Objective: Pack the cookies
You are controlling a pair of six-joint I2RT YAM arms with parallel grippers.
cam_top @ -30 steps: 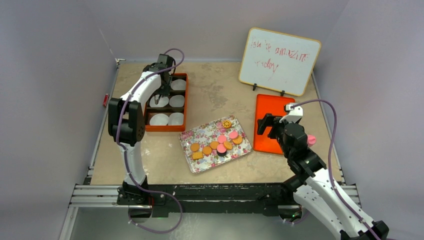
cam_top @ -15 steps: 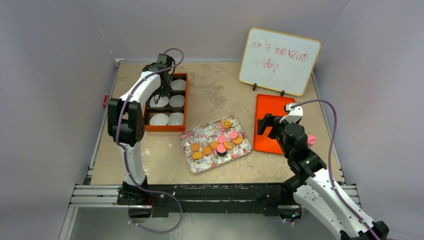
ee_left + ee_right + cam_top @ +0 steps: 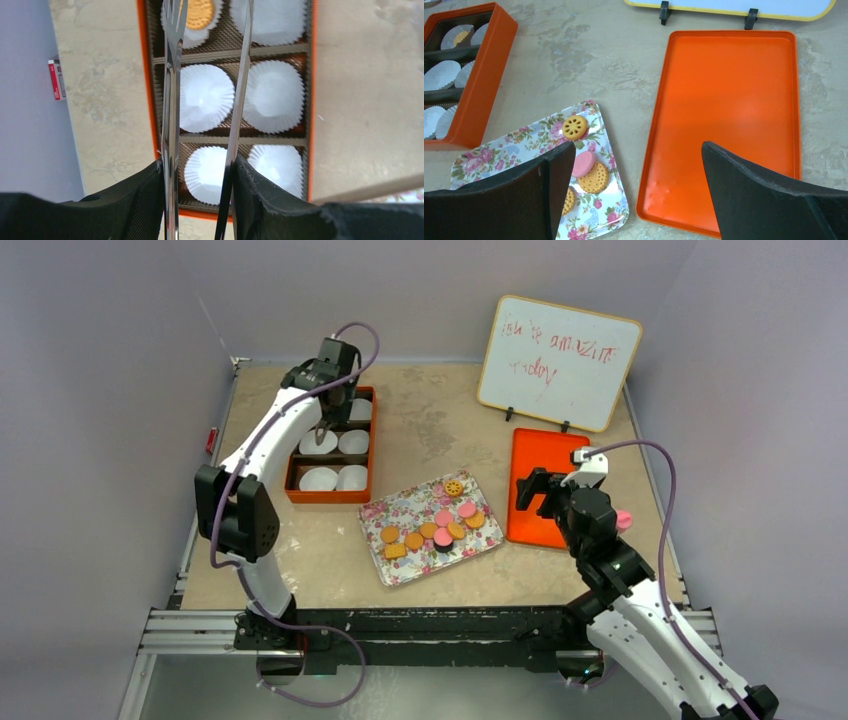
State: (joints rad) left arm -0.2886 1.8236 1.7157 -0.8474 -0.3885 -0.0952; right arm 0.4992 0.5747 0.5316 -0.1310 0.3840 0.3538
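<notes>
Several cookies (image 3: 435, 525), orange-tan, pink, one square, one dark and one yellow patterned (image 3: 574, 127), lie on a floral tray (image 3: 375, 510). One tan cookie (image 3: 200, 12) sits in a white paper cup at the far left of the orange box (image 3: 297, 498); it also shows in the right wrist view (image 3: 460, 37). My left gripper (image 3: 328, 405) (image 3: 200, 170) is shut on metal tongs (image 3: 170, 75), whose arms stand apart and empty over the box. My right gripper (image 3: 530, 490) (image 3: 636, 150) is open and empty, hovering over an orange lid (image 3: 729, 115).
The box holds several white paper cups (image 3: 272, 95) in two columns. A whiteboard (image 3: 558, 360) with red writing stands at the back right behind the lid (image 3: 545, 455). A small red object (image 3: 211, 440) lies at the table's left edge.
My left arm has lifted and stretched out, raising the tongs over the far end of the box. The right arm has barely moved.
</notes>
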